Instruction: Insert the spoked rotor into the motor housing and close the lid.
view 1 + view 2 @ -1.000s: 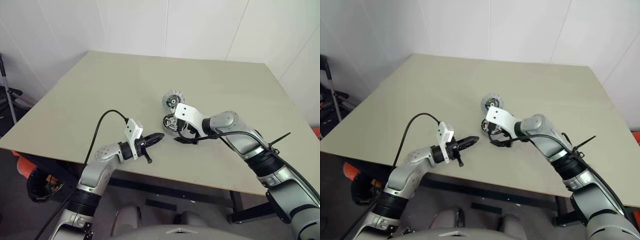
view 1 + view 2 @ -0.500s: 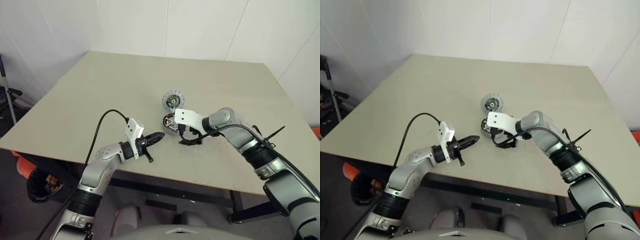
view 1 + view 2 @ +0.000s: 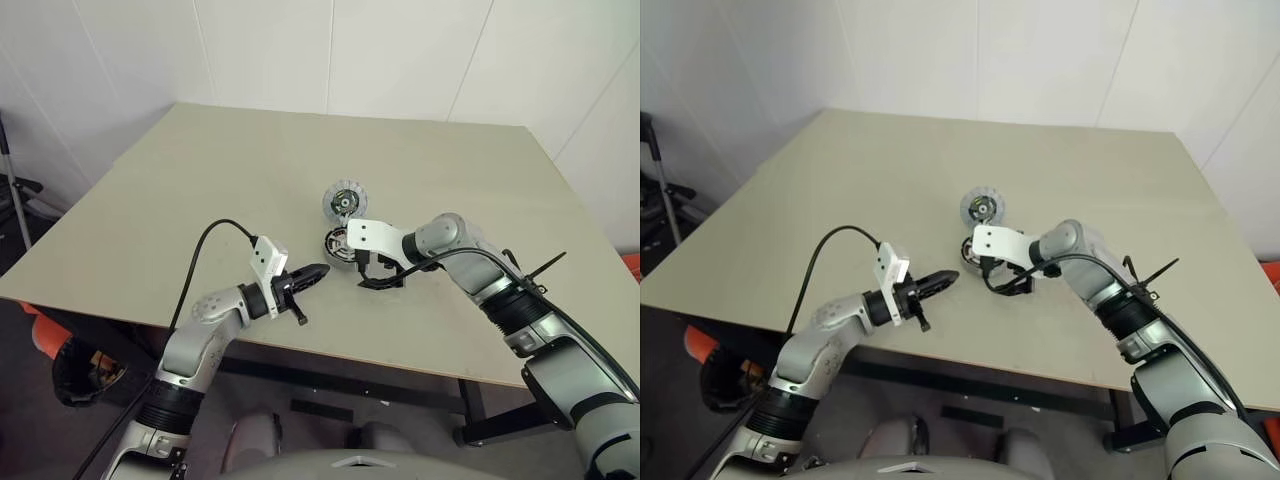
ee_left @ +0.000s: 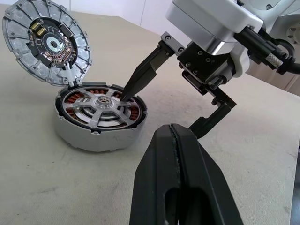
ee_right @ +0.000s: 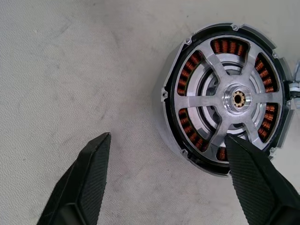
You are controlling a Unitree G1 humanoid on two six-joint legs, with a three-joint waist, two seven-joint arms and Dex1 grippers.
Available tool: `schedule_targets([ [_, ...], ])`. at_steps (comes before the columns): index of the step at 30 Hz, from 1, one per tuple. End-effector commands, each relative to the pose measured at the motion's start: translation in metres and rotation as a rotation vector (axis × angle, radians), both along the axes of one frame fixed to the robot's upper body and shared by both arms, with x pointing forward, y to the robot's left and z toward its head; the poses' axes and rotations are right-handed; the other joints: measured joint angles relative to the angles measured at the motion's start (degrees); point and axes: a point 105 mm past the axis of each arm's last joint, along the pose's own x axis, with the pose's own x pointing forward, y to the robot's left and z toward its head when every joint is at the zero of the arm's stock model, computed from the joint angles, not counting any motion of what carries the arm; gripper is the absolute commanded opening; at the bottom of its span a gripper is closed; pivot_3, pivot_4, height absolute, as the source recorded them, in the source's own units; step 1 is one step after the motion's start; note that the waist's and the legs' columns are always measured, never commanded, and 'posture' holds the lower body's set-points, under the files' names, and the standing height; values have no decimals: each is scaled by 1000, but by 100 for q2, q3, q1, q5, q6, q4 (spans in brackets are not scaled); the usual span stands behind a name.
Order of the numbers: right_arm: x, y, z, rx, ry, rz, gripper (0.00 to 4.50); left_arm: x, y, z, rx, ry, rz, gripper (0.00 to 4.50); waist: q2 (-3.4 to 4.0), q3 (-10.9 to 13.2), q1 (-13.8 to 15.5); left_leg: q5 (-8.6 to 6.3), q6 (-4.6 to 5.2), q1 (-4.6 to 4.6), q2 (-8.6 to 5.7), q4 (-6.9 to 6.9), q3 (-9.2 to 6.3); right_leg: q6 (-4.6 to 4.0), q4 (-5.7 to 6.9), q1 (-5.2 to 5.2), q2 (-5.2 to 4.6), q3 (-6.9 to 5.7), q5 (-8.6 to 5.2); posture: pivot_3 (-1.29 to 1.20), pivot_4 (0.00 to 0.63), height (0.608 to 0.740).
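Note:
The motor housing [image 4: 96, 133] sits near the middle of the table [image 3: 200, 190], and its copper windings show. The spoked rotor [image 5: 236, 98] lies flat inside it. The lid [image 4: 47, 44] stands tilted open at the housing's far edge, its dark inner face showing. My right gripper [image 4: 160, 116] is open beside the housing. One fingertip [image 4: 126, 96] rests on the rotor's rim area, and the other finger [image 4: 211, 119] is down by the table, apart from the housing. My left gripper [image 3: 316, 271] is shut on nothing and points at the housing from the near side.
The table's near edge [image 3: 330, 345] runs just behind my left gripper. A black cable [image 3: 205, 250] loops up from the left wrist. Beyond the table's left edge a dark stand [image 3: 15, 200] is on the floor.
My right wrist has rolled and the forearm has sunk lower, with the gripper staying at the housing. Its fingers have stayed about as wide open. The left arm, housing and lid have not moved.

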Motion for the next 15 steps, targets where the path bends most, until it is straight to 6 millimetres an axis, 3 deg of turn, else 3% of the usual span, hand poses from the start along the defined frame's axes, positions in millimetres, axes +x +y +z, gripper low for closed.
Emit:
schedule_targets([
  [1,8,4,13,23,-60,0,3879,-1,-2,13,-22,-43,-5,0,0,0,2,0,0,0,0,0,0,0,0,0,0,0,0,0,0,740],
  [9,24,3,22,41,-177,-66,3879,1,0,14,-23,-38,0,0,0,0,1,0,1,-3,1,-1,2,-1,2,-5,0,0,0,0,0,740],
  [15,21,1,29,45,-199,-57,3879,1,0,13,-21,-30,0,0,0,0,1,0,1,-4,1,0,2,-1,2,-5,0,0,0,0,0,740],
])
